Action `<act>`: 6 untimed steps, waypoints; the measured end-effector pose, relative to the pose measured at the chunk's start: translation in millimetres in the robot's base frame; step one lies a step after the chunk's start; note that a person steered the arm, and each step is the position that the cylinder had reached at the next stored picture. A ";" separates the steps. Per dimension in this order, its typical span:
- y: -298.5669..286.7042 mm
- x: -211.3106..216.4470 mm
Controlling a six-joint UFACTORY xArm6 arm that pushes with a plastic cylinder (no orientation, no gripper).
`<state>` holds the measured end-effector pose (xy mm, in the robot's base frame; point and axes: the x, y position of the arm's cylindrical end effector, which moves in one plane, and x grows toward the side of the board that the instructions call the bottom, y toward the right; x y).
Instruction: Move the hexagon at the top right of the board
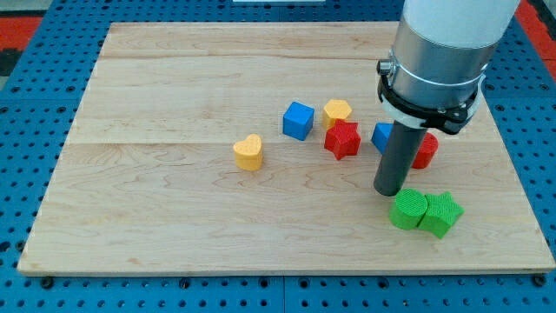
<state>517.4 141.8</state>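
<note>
Centrally, yellow hexagon (337,111) (small, flat-topped) touching red star (342,139), my tip (388,191) well apart, no pincer visible.

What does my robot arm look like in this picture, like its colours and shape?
The arm comes in from the view's top right as a thick white cylinder, then a grey metal section ringed by a black clamp band. Below that hangs a straight dark grey rod, round in section. My tip is its blunt lower end. No cables or markings show.
</note>
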 end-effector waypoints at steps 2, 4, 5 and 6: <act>85.8 -9.7; 98.4 -12.4; 103.2 -12.4; 110.5 -12.4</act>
<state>505.0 252.3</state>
